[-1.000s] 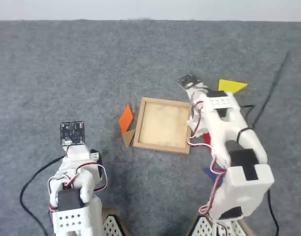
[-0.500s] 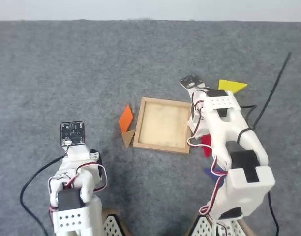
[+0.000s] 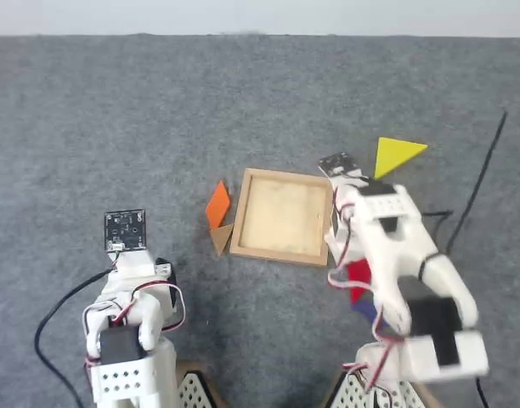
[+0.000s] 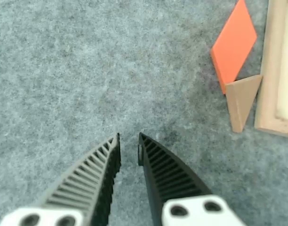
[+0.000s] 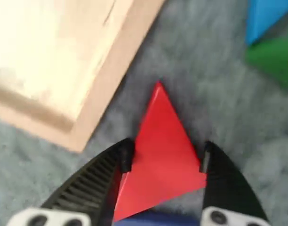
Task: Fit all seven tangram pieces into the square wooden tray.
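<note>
The square wooden tray [image 3: 277, 252] lies mid-table with its inside bare. A red triangle [image 5: 163, 141] rests flat on the carpet just off the tray's corner [image 5: 125, 56]. My right gripper [image 5: 165, 153] is open and straddles it, one fingertip close to each side. The red triangle [image 3: 358, 276] also peeks out beside the right arm [image 3: 387, 238]. An orange parallelogram [image 4: 234, 42] and a tan triangle [image 4: 242, 99] lie against the tray's other side [image 4: 271, 70]. My left gripper [image 4: 129, 141] hovers over bare carpet short of them, fingers a narrow gap apart and holding nothing.
A yellow triangle [image 3: 398, 153] lies beyond the right arm. A light blue piece [image 5: 268, 14] and a green piece [image 5: 276, 56] sit past the red one, and a dark blue piece [image 3: 366, 306] lies just in front of it. A black cable [image 3: 477, 195] trails at the right.
The right arm has drawn back toward its base, uncovering the whole yellow triangle and more of the red one. The left arm has not moved.
</note>
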Robot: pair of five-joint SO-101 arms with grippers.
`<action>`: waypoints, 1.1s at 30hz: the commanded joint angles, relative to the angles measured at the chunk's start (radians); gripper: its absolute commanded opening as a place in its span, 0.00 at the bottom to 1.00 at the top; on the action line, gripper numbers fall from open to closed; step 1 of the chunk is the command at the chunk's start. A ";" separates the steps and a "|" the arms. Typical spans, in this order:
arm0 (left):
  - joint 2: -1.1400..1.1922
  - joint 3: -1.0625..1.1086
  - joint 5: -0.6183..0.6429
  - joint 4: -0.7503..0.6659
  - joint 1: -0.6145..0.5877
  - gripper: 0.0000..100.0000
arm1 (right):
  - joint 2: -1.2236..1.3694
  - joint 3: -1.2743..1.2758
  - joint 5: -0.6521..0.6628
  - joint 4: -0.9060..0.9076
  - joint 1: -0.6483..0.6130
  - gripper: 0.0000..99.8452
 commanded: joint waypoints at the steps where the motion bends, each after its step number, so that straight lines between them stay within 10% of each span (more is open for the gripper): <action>1: -0.018 -0.012 0.009 0.005 -0.005 0.06 | -0.277 0.106 -0.029 -0.012 0.015 0.35; 33: -0.018 -0.012 0.009 0.005 -0.005 0.06 | 0.008 0.068 -0.048 -0.030 0.021 0.25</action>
